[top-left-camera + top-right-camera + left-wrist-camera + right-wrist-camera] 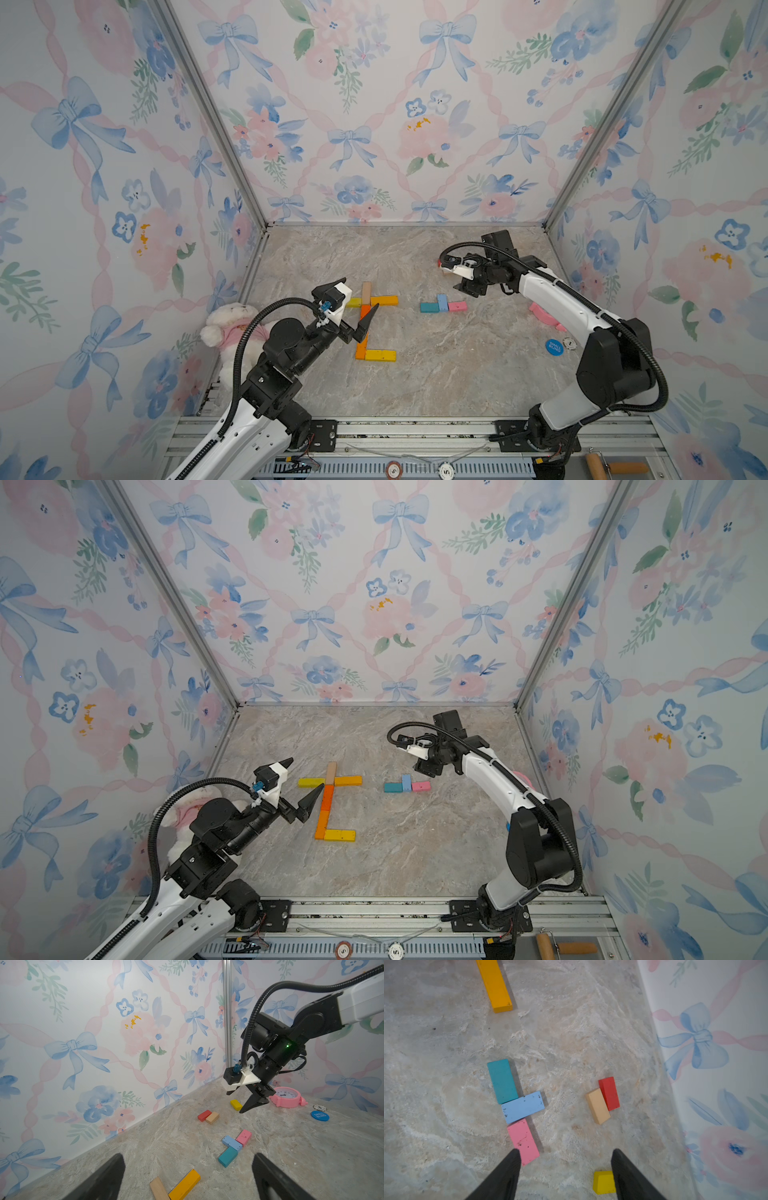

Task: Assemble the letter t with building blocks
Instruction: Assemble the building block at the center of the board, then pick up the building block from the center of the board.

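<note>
**Top views.** A complete-looking t of long building blocks lies toward 9 o'clock on the worktop: tan tip, yellow bars, orange stem, yellow foot. The left fingers, spread wide and empty, hang high above the orange stem. A descent from here would likely knock the stem askew. Near the centre, a teal block, blue block and pink block touch in a row, apparently a second t lacking its stem. The right arm reaches toward 1 o'clock. No tray, box or other container is visible; every block rests on bare worktop.

**Left wrist view.** The right fingers stand apart well above a small yellow block, gripping nothing. A red block and peach block lie touching each other nearby. A pink alarm clock sits near the fingers and could be struck on a low swing.

**Right wrist view.** The small yellow block sits well below the fingers, off-centre, so lowering and closing would probably slide or twist it. The other fingertip is near the pink block, and lowering may nudge that row.
</note>
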